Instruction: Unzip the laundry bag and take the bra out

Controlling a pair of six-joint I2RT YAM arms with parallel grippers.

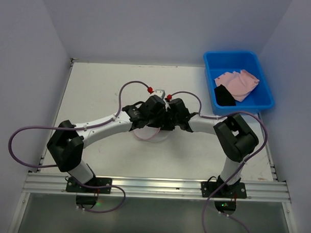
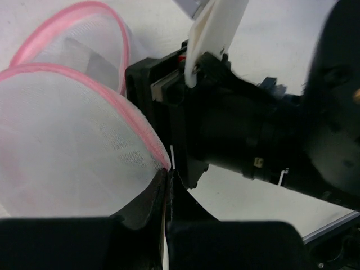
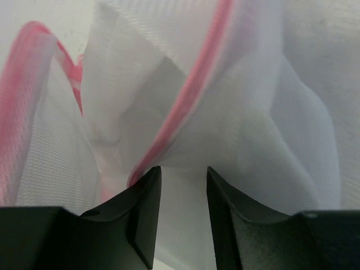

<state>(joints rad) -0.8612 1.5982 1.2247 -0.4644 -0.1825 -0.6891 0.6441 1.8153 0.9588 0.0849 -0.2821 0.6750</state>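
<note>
Pinches laundry bag mid-worktop by its pink trim with left tool pressed together; hovers right tool half spread over mesh. Likely light, floppy, snaggy: grip stiffer trim.

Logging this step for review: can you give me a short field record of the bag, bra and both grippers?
laundry bag: table centre, under both grippers
left gripper: shut on its pink trim
right gripper: open, tips at the mesh
bra: lying in blue bin, far right corner
</note>
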